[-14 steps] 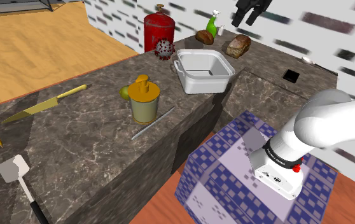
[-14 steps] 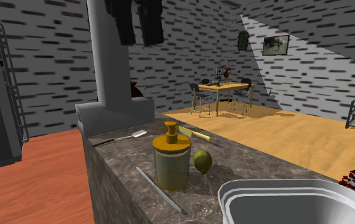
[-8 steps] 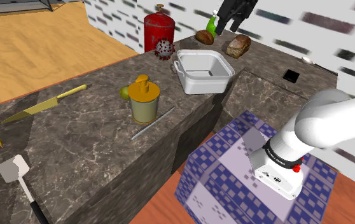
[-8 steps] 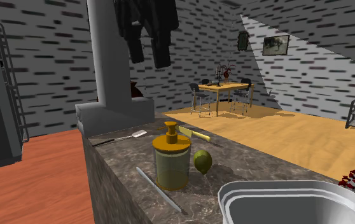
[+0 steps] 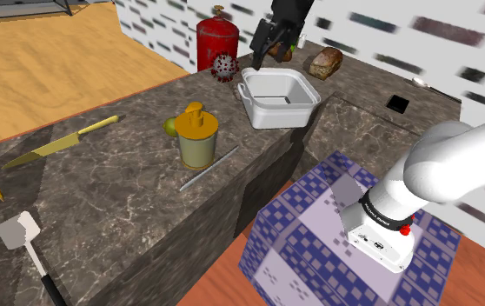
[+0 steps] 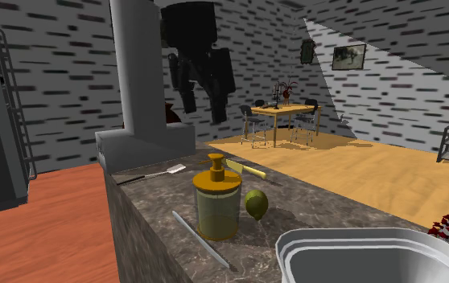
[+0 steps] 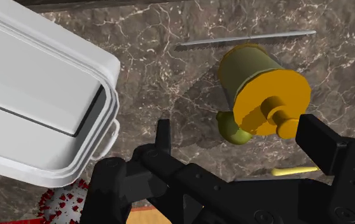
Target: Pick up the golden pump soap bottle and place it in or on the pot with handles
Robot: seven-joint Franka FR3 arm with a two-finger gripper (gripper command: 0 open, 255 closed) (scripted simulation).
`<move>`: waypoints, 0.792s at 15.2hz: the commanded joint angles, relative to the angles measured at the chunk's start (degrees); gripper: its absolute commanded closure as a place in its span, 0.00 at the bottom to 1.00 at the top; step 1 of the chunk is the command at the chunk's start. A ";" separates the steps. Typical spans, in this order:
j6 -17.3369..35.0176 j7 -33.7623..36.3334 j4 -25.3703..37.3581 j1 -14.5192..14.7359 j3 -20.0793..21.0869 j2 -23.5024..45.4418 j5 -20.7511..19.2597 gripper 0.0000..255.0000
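– On the table (image 5: 102, 196), where does the golden soap bottle (image 5: 197, 137) stand?

– Upright on the dark marble, near the front edge. A small green fruit (image 5: 170, 126) sits just beside it and a thin grey rod (image 5: 209, 168) lies near its foot. The white pot (image 5: 271, 115) with its handles stands apart from it, farther along the same table.

– And the hand?

– The hand (image 5: 271, 50) hangs high above the table, over the pot's far side in the shoulder view. The wrist view looks down past it onto the bottle's pump cap. Its two black fingers stand wide apart and touch nothing, so it holds nothing.

– So how much is done?

– By my judgement, nothing that counts. The bottle has not been grasped or lifted, and I can see nothing lying in the pot.

– What is left?

– The whole job: bring the hand down over the bottle, close on its body below the cap, lift it, carry it across to the pot and set it inside.
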 commanded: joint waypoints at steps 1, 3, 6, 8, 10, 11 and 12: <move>2.84 1.36 0.98 0.24 2.04 3.76 -0.25 0.00; 5.26 2.69 2.12 0.38 3.88 7.41 -0.90 0.00; 8.59 4.98 4.31 0.46 6.64 13.19 -2.51 0.00; 10.58 6.74 6.09 0.49 8.42 17.24 -4.09 0.00; 12.33 8.73 8.14 0.60 10.08 21.45 -6.12 0.00; 13.11 9.81 9.25 0.71 10.83 23.62 -7.31 0.00; 13.82 10.93 10.44 0.88 11.52 25.83 -8.60 0.00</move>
